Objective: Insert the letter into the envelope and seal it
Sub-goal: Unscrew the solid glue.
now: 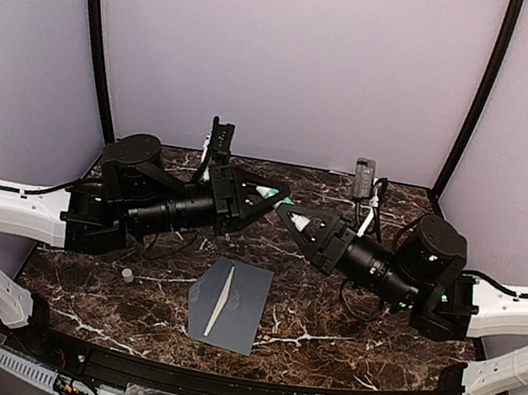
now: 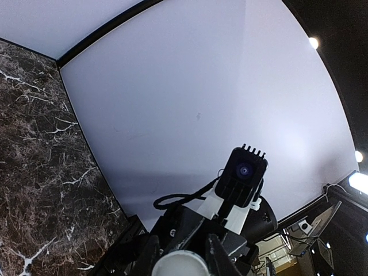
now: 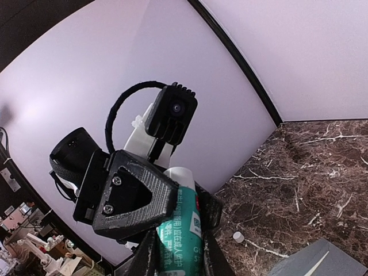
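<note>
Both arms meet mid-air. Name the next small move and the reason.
Probably open the right gripper and back it off. Both it and the left gripper clamp the glue stick in mid-air, so neither arm can carry it down to the envelope, which lies on the table with a strip of the letter showing.

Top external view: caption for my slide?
Left hand and right hand hold a glue stick midair; envelope, letter sliver showing, lies flat.
</note>
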